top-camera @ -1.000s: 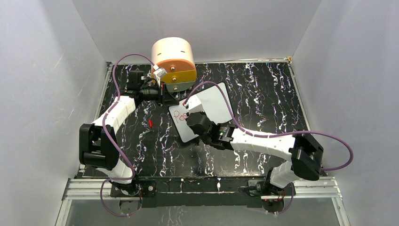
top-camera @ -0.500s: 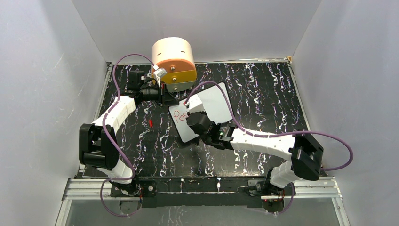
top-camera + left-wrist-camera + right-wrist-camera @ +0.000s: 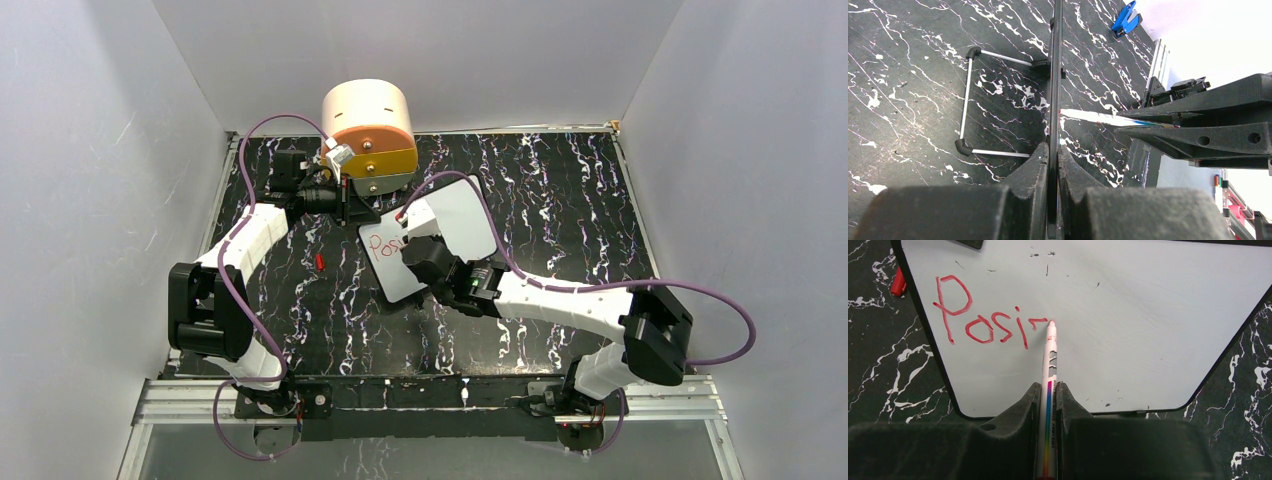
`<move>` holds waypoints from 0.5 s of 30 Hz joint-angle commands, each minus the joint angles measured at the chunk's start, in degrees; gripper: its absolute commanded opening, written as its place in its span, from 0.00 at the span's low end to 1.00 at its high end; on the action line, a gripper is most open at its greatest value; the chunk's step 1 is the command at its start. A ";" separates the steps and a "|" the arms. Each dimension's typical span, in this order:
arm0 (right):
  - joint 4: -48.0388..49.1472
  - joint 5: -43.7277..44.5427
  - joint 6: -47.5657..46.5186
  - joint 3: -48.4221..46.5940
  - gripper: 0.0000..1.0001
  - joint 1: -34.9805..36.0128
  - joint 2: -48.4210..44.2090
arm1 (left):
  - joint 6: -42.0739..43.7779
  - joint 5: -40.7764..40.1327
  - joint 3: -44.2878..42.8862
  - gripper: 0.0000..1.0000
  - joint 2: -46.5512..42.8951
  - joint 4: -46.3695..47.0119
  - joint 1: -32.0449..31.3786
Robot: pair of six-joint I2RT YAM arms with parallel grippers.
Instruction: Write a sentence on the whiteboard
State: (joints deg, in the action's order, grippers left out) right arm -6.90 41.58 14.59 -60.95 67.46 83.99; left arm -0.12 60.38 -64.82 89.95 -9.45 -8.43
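Now R gripper clamps marker, tip on whiteboard; L gripper clamps its edge.

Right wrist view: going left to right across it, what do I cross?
The red cap → lettering → marker → the whiteboard, its bare right part.

Round drawer unit, red cap on black marbled table

The whiteboard carries red handwriting reading "Posi" plus one unfinished stroke; the marker print is too small to read.
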 commanded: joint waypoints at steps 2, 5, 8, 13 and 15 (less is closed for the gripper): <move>3.65 -0.01 -1.16 0.39 0.00 -0.34 -2.95 | 1.26 -3.48 1.18 0.00 1.01 -3.13 -0.45; 3.96 -0.14 -1.50 0.16 0.00 -0.32 -2.94 | 1.26 -3.42 1.18 0.00 1.12 -3.10 -0.45; 4.86 -0.89 -1.82 0.21 0.00 -0.40 -2.95 | 1.27 -3.34 1.16 0.00 1.13 -3.07 -0.45; 5.76 -1.30 -2.35 0.04 0.00 -0.37 -2.88 | 1.26 -3.32 1.18 0.00 1.17 -3.09 -0.45; 6.15 -1.25 -2.53 0.00 0.00 -0.34 -2.66 | 1.26 -3.25 1.18 0.00 1.12 -3.14 -0.45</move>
State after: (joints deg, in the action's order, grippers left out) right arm -4.84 40.07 13.04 -60.47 67.20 83.20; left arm -0.12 60.40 -64.82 89.97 -9.45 -8.43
